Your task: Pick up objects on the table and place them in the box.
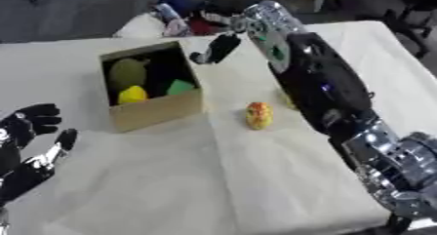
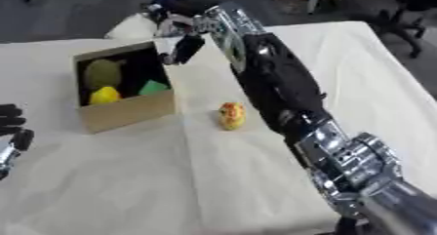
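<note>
A cardboard box (image 1: 158,111) stands open at the table's left middle. Inside lie an olive-green round thing (image 1: 128,73), a yellow thing (image 1: 132,94) and a small green thing (image 1: 180,87). On the cloth right of the box stands a yellow and orange-red fruit-like object (image 1: 259,115). My right arm stretches from the lower right across the table. Its hand (image 1: 218,48) hangs just beyond the box's far right corner, fingers relaxed and holding nothing. A yellowish bit (image 1: 287,100) peeks out from behind that arm. My left hand (image 1: 30,131) is held open at the lower left, fingers up.
The table is covered with a white cloth (image 1: 213,180). A heap of white and coloured things (image 1: 170,22) lies past the far edge. The table's right edge (image 1: 401,58) runs close beside my right arm, with dark floor and chair legs beyond it.
</note>
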`<state>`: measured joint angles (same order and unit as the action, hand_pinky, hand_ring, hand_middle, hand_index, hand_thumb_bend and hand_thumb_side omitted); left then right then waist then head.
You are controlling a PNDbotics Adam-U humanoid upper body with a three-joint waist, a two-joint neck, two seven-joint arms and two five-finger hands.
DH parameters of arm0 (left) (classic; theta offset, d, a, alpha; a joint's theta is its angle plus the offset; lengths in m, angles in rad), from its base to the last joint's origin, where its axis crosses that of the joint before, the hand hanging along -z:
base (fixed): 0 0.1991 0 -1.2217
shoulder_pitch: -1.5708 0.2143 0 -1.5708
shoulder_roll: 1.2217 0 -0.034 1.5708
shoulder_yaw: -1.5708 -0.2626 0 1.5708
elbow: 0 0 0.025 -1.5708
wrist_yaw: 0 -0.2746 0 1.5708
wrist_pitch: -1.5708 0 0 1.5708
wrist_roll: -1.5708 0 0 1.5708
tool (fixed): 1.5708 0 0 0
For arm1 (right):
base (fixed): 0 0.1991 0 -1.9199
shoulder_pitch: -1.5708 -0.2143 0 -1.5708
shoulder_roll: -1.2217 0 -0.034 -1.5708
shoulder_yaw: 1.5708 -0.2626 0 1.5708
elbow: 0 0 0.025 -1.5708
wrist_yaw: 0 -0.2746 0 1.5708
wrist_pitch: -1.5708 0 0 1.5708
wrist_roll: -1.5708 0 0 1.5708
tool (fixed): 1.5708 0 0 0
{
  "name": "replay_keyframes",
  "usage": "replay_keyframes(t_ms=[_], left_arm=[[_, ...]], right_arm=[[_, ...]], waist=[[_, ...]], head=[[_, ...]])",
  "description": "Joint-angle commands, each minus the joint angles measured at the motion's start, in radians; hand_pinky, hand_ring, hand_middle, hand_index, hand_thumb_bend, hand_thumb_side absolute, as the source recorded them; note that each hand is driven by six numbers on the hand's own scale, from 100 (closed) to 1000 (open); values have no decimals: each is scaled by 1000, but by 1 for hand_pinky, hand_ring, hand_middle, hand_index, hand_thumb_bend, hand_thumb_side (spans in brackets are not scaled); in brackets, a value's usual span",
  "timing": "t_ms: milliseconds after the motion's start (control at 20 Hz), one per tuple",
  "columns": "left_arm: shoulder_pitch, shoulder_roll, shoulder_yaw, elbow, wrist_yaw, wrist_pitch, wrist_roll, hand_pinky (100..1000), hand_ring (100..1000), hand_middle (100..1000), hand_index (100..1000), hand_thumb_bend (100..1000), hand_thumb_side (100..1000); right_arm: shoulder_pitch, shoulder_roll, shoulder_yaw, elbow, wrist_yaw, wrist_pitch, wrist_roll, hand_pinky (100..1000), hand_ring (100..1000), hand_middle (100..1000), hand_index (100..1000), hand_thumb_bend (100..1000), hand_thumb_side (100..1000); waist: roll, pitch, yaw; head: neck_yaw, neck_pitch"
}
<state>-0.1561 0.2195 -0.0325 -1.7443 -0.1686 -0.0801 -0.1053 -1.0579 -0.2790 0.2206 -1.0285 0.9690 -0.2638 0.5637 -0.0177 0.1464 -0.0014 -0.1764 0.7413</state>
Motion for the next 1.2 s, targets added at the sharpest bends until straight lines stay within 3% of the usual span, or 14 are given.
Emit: replay_keyframes(t_ms=[50, 200, 450, 850, 900, 950, 1100, 1200], left_arm=[[-2, 20, 13, -12, -3, -1, 9, 743, 731, 694, 783, 460, 398], [1, 23, 16, -13, -5, 0, 13, 743, 731, 694, 783, 460, 400], [0, 22, 16, -13, -5, 0, 14, 742, 732, 694, 783, 459, 400], [-2, 20, 16, -13, -3, 1, 14, 742, 733, 695, 784, 456, 403], [-2, 20, 15, -13, -3, 1, 13, 742, 733, 695, 784, 456, 403], [-2, 19, 16, -13, -4, 1, 13, 742, 733, 695, 784, 455, 403], [-3, 19, 16, -13, -3, 1, 14, 742, 733, 695, 784, 454, 403], [-4, 18, 16, -12, -2, 1, 14, 742, 734, 695, 784, 450, 405]], right_arm=[[45, -131, 36, -172, -136, -7, 85, 790, 822, 838, 945, 271, 401], [142, -201, 62, -269, -225, 15, 158, 783, 815, 808, 920, 258, 414], [239, -216, 84, -237, -248, 39, 230, 779, 812, 780, 892, 257, 414], [261, -175, 104, -123, -228, -3, 260, 779, 810, 758, 870, 258, 406], [260, -171, 106, -115, -224, -9, 264, 778, 809, 753, 866, 300, 372], [260, -166, 109, -107, -217, -12, 264, 778, 808, 750, 861, 261, 390], [256, -149, 113, -80, -169, -22, 240, 778, 804, 737, 844, 280, 354], [252, -136, 112, -61, -124, -31, 198, 766, 779, 678, 785, 280, 272]], waist=[[-11, -30, -11], [-14, -30, -25], [-11, -29, -30], [-4, -29, -26], [-4, -29, -26], [-3, -28, -25], [-1, -28, -23], [0, -28, -21]], head=[[12, 4], [17, 3], [17, -1], [15, -3], [15, -3], [14, -4], [12, -6], [10, -8]])
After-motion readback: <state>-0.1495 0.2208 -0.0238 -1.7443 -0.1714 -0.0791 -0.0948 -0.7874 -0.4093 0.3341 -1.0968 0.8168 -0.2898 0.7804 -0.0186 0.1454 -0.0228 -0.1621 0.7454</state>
